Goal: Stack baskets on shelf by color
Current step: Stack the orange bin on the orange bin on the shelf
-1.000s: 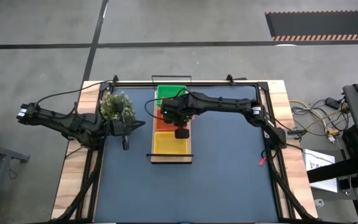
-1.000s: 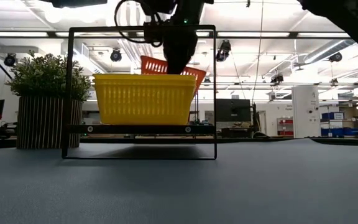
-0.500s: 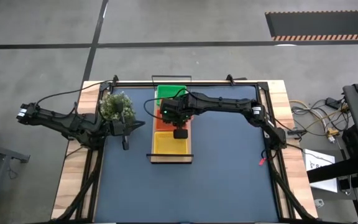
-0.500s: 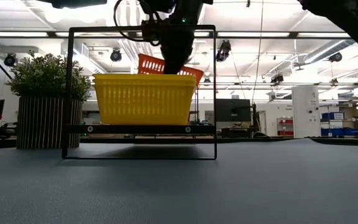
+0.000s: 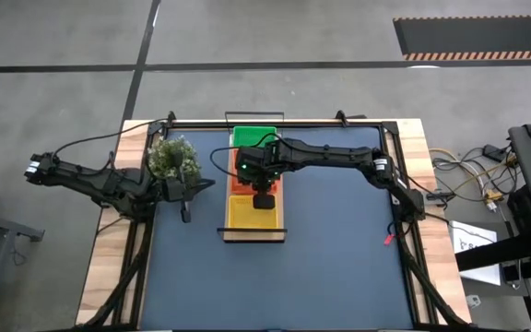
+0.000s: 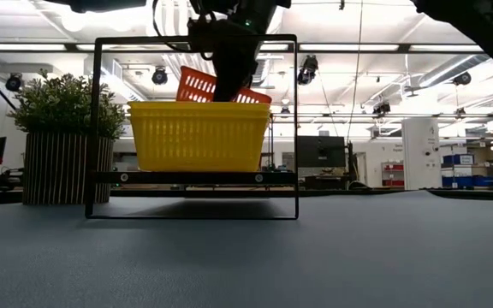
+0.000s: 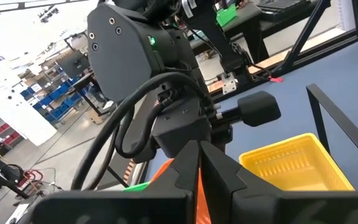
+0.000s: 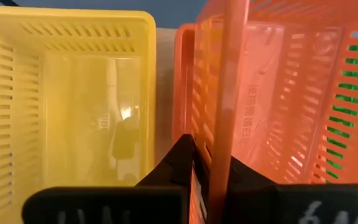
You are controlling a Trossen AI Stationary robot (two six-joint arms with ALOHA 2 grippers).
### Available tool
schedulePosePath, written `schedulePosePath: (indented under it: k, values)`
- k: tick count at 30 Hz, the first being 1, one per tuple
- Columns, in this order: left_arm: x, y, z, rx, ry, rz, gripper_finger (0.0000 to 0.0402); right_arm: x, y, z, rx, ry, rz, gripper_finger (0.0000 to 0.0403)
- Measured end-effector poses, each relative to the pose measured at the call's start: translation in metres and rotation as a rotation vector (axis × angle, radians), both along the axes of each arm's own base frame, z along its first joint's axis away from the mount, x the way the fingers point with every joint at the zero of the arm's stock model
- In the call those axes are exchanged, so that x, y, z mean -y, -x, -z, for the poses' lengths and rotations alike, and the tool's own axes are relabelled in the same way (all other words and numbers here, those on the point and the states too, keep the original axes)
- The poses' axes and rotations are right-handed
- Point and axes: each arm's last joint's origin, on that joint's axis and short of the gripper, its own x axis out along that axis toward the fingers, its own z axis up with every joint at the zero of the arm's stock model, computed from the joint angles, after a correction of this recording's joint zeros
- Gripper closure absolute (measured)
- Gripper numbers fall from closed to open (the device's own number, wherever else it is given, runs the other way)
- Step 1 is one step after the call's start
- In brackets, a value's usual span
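Change: my right jaws (image 6: 227, 85), clamped on the red basket's (image 6: 202, 85) rim, have carried it toward 9 o'clock.
Place: tilted over the shelf's (image 5: 253, 236) middle.
Meaning: nearly stacked.
Left jaws (image 5: 185, 214): closed, empty.

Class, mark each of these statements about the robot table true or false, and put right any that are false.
1. The right gripper is shut on the rim of a red-orange basket. True.
2. The yellow baskets sit at the end of the shelf farthest from the low camera. False: they sit at the nearest end, with the green baskets at the far end.
3. The held basket hangs level. False: it is tilted.
4. The left gripper is beside the potted plant, away from the shelf. True.
5. The left gripper holds a green basket. False: it is shut on nothing.
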Motion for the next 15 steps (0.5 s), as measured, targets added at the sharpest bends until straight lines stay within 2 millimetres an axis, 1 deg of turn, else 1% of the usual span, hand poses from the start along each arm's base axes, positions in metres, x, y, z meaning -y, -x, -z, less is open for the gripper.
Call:
schedulePosePath:
  k: [6, 11, 15]
  values:
    - [-0.0001, 0.0005, -0.0002, 0.003, 0.001, 0.000, 0.0402, -0.0001, -0.0004, 0.0006, 0.002, 0.000, 0.001, 0.0394]
    - [-0.0001, 0.0004, 0.0005, 0.000, 0.000, 0.000, 0.0402, 0.0003, -0.0010, 0.0003, 0.010, -0.011, 0.037, 0.0394]
    - [-0.0002, 0.0006, 0.0004, 0.001, 0.000, 0.000, 0.0402, 0.0015, -0.0009, 0.0003, 0.010, -0.010, 0.046, 0.0383]
